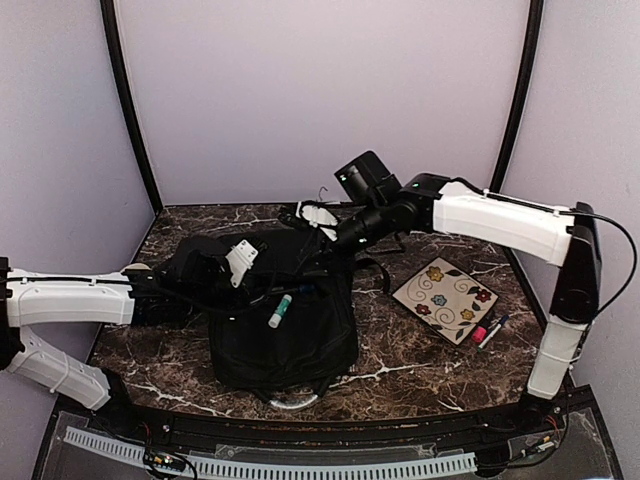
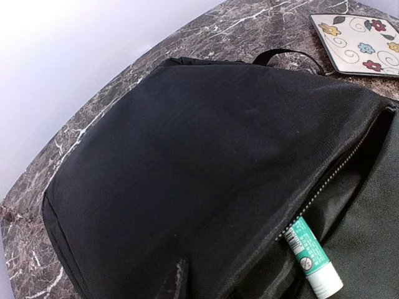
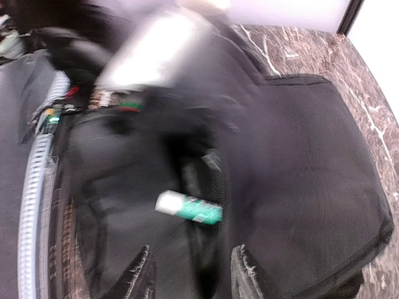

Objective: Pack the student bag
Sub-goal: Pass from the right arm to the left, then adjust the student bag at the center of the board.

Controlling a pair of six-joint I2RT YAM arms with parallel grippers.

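Top external view: the black bag (image 1: 285, 335) lies mid-counter (image 1: 420, 375), between my two arms. My left arm (image 1: 70, 300) reaches in from the left edge to the bag's bunched upper-left corner. My right arm (image 1: 500, 222) stretches across from the right to the bag's far edge. A green-and-white glue stick (image 1: 280, 310) lies on the bag at its open zipper. To the right, apart from the bag, a square flowered plate (image 1: 447, 298) sits on the marble. A pink marker (image 1: 479, 334) and a dark pen (image 1: 496, 326) lie just beside the plate's near corner.

Left wrist view: the bag's front panel fills the picture. The zipper (image 2: 336, 180) runs open along its right side, with one end of the glue stick tucked under the flap's edge. The top loop (image 2: 287, 55) arches toward the plate. Only one dark fingertip (image 2: 177, 280) shows, low against the fabric, so I cannot tell whether my left jaws are open or closed.

Right wrist view, blurred: my right jaws stand apart. Both fingertips (image 3: 143, 274) hang over the bag's dark fabric, the glue stick just beyond them.
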